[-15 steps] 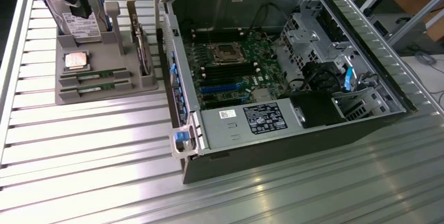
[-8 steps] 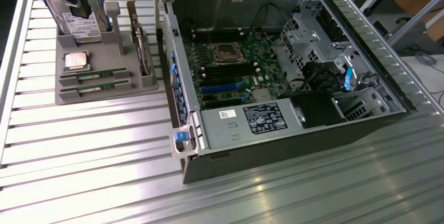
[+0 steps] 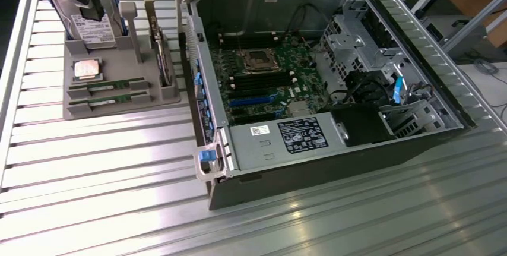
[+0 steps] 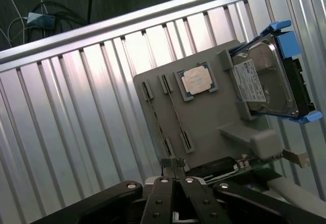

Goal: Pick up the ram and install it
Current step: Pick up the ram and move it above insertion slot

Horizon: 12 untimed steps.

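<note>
Two rams, thin green sticks, stand on edge in the slots of a grey holder (image 3: 119,104): one ram (image 3: 107,85) behind, the other ram (image 3: 107,97) in front. In the wrist view they run as thin lines across the holder (image 4: 214,127), one ram (image 4: 175,114) beside the other ram (image 4: 157,117). My gripper (image 3: 85,3) hangs above the holder's far end, well above the rams. Its fingertips (image 4: 173,164) are pressed together, shut on nothing. The open computer case (image 3: 412,149) lies to the exterior view's right, with black memory slots (image 3: 252,81) on its motherboard.
The holder also carries a square silver CPU (image 3: 87,69), a hard drive (image 4: 265,79) in a blue bracket and a card with a metal bracket (image 3: 161,54). Inside the case are a power supply (image 3: 277,140) and drive cages (image 3: 348,42). Everything rests on a ribbed aluminium table (image 3: 103,196).
</note>
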Tool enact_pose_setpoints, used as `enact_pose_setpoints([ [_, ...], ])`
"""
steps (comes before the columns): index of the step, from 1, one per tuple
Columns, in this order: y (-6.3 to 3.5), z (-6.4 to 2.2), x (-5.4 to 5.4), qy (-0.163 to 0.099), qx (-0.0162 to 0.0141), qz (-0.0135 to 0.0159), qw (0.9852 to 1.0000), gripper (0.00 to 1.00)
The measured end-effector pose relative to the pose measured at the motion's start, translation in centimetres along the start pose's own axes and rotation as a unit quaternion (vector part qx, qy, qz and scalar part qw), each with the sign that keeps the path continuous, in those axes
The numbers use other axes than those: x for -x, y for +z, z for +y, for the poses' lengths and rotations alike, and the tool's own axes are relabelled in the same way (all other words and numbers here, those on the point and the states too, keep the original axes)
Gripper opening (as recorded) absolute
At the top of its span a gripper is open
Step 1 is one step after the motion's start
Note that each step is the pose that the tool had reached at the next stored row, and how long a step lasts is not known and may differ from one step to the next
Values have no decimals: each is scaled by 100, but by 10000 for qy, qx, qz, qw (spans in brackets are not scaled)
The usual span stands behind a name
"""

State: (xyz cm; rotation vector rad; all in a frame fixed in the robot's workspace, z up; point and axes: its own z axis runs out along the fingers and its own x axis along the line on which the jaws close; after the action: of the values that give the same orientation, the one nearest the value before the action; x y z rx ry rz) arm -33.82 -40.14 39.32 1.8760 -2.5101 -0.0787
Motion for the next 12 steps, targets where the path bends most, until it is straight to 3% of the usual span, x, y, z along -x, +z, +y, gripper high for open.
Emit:
enact_pose_setpoints([
  [12, 0, 0, 0, -365, 9, 16, 9993, 11],
])
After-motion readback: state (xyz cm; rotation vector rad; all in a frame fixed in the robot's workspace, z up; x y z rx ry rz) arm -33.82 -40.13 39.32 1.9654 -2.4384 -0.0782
